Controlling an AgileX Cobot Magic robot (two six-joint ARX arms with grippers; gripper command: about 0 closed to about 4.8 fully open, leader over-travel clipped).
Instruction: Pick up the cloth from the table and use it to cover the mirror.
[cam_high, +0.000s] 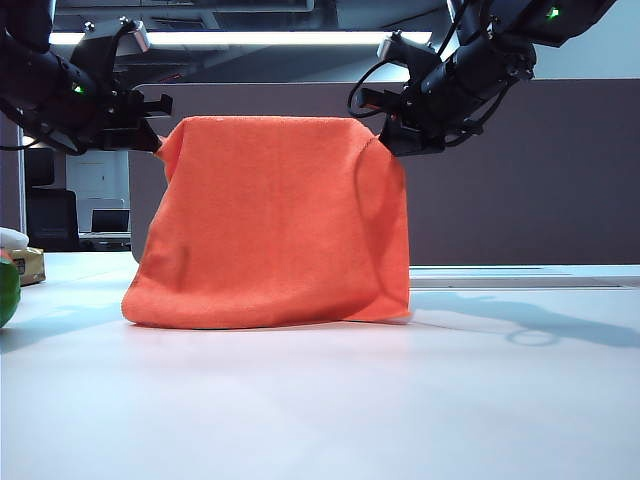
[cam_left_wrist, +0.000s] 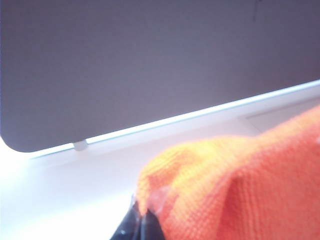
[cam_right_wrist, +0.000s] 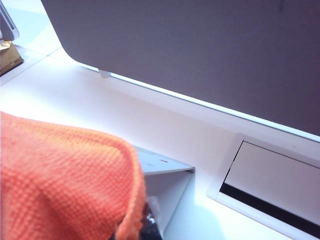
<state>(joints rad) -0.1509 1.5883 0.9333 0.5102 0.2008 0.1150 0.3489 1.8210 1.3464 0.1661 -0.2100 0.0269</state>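
Observation:
The orange cloth (cam_high: 270, 225) hangs spread like a curtain, its lower edge resting on the white table (cam_high: 320, 410). My left gripper (cam_high: 155, 138) is shut on its upper left corner and my right gripper (cam_high: 388, 135) is shut on its upper right corner, both at about the same height. In the left wrist view the dark fingertips (cam_left_wrist: 145, 226) pinch the cloth (cam_left_wrist: 240, 190). In the right wrist view my right gripper (cam_right_wrist: 141, 227) pinches the cloth (cam_right_wrist: 60, 180). Beside it a thin-edged pale panel (cam_right_wrist: 167, 175), apparently the mirror, shows from under the cloth. In the exterior view the mirror is hidden behind the cloth.
A grey desk partition (cam_high: 520, 170) stands along the table's far edge, close behind the cloth. A green object (cam_high: 7, 290) and a yellowish box (cam_high: 28, 265) sit at the far left. A recessed cable hatch (cam_right_wrist: 272, 187) lies in the table near the partition.

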